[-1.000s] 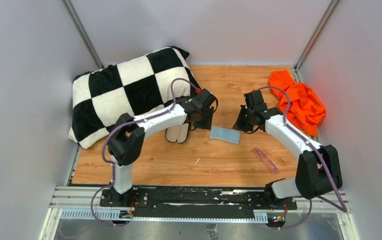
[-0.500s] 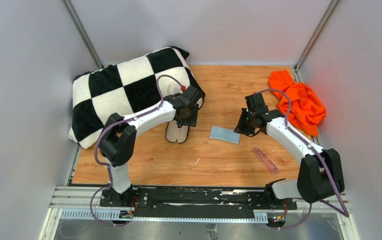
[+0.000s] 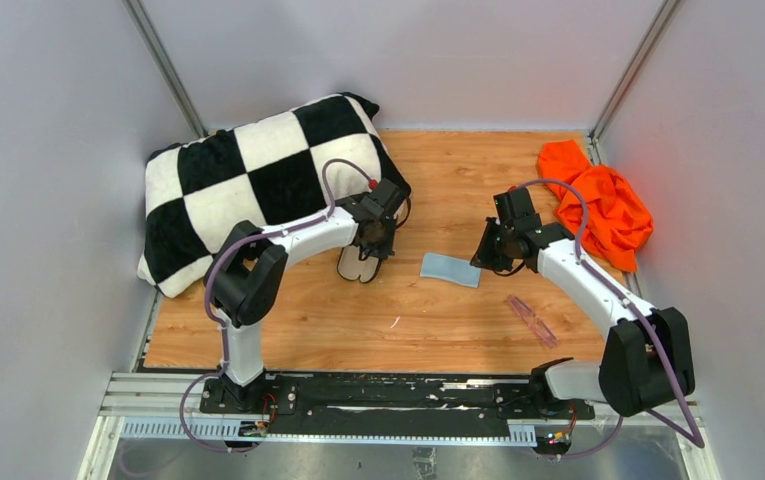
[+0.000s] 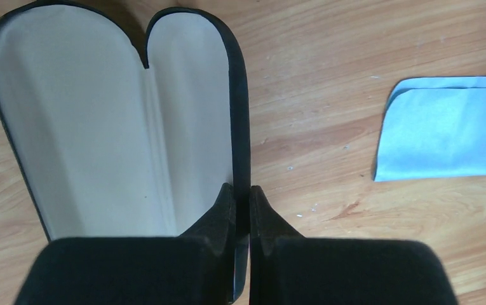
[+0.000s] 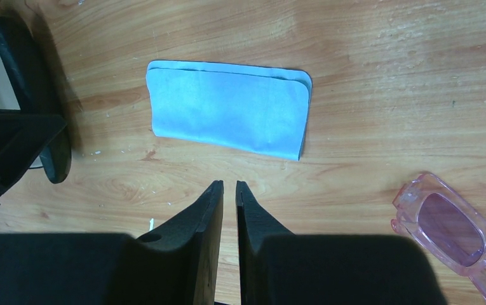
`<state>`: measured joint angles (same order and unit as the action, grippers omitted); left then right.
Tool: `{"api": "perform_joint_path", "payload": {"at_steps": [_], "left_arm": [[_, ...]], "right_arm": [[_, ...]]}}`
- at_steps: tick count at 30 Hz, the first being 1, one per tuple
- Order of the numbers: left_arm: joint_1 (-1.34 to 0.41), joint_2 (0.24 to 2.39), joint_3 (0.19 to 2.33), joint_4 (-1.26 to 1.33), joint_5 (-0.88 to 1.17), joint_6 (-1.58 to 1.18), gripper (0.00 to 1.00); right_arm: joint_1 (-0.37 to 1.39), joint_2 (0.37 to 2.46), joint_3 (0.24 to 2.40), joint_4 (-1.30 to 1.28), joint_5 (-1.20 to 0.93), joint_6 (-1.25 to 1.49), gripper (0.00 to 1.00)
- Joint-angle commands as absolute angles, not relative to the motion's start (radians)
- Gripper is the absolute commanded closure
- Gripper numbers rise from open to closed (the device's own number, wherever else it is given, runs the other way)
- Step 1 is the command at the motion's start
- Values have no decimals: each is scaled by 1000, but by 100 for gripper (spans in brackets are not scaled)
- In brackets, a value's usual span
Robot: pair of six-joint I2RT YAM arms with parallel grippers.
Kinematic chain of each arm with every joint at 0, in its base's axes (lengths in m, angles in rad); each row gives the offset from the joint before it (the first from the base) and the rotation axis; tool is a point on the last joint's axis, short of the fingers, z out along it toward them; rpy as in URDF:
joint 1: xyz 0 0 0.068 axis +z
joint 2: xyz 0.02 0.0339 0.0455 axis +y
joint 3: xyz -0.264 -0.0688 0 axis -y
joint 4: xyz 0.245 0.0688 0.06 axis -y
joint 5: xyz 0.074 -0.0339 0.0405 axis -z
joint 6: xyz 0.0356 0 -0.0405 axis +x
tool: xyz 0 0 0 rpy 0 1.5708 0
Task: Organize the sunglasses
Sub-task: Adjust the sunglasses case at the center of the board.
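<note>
The pink translucent sunglasses (image 3: 531, 318) lie folded on the wood floor at the right, also at the lower right of the right wrist view (image 5: 453, 232). The open black case (image 3: 358, 264) with beige lining (image 4: 100, 121) lies left of centre. My left gripper (image 4: 241, 190) is shut on the case's right rim (image 4: 239, 114). My right gripper (image 5: 229, 184) is shut and empty, hovering just short of the light blue cloth (image 5: 230, 108), well left of the sunglasses. In the top view the right gripper (image 3: 488, 252) is beside the cloth (image 3: 450, 269).
A black-and-white checkered pillow (image 3: 258, 185) fills the back left, just behind the case. An orange cloth (image 3: 598, 205) lies crumpled at the back right by the wall. Grey walls close in on three sides.
My left gripper has moved left from near the cloth to the case and now grips its right rim. The right arm has shifted slightly right. Cloth and sunglasses have not moved.
</note>
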<state>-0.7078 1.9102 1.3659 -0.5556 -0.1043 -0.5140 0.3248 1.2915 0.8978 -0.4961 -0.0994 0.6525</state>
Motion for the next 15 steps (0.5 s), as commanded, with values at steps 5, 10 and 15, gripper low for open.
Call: {"api": "perform_joint_path", "payload": {"at_steps": [5,10,15], "left_arm": [[-730,1957,1349,-470,85,-401,100],[-745,1949,1358,-510,124,-346,100],[-744,1912,1369,-503,135,-393,100]], "right_arm": [[316,1305,876,-535,-84,628,82],[316,1307,869,-533,-83,629,82],[316,1313,867,-532,-81,629,82]]}}
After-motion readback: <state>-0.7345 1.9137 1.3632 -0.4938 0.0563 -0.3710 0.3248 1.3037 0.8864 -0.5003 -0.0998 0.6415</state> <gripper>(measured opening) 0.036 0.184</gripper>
